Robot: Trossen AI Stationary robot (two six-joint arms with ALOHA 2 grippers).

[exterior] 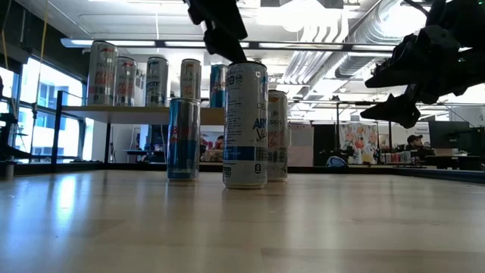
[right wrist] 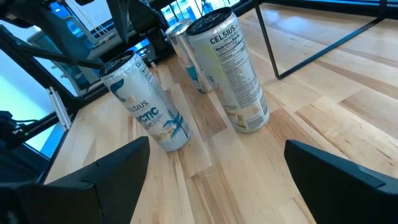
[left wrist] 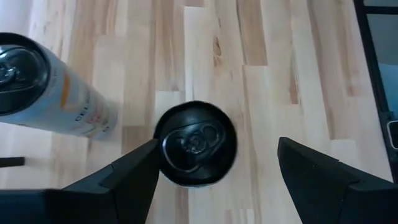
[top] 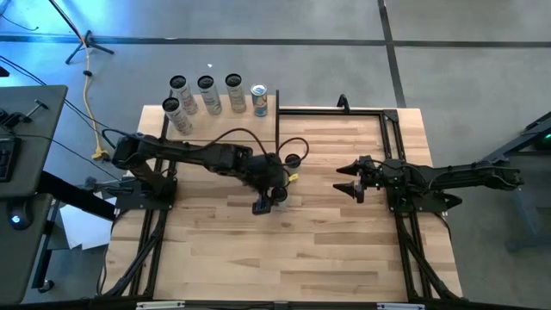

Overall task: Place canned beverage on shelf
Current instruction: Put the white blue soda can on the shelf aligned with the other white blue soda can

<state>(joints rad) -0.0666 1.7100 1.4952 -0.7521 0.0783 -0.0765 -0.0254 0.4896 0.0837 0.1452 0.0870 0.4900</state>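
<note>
1. The white can (exterior: pixel 245 125) stands nearest the low camera, upright on the plank table (top: pixel 344 250), well out from the shelf (top: pixel 219 116) toward the table's middle. It is a tall, slim, smooth metal cylinder with a printed label and a dark lid.
2. The table is the largest thing: pale striped wood, flat and matte. The shelf sits at its far left corner, a small smooth pale board on thin black posts, already carrying five upright cans (top: pixel 207 95).
3. The left gripper (left wrist: pixel 217 168) hangs directly above the white can (left wrist: pixel 195 144). Its fingers are spread; one fingertip (left wrist: pixel 140 165) shows at the lid's edge, the other stands clear of it. The can's long axis runs vertically, in line with the wrist's downward look, so I judge that a straight descent would put the fingers on either side of the body.
4. The left arm is much the nearer. The right gripper (top: pixel 347 181) waits farther from the shelf, to the can's right, fingers spread and empty.
5. Two more slim cans stand just behind the white one, toward the shelf: a blue-and-silver can (exterior: pixel 183 139) and a pale can (exterior: pixel 277 135).
</note>
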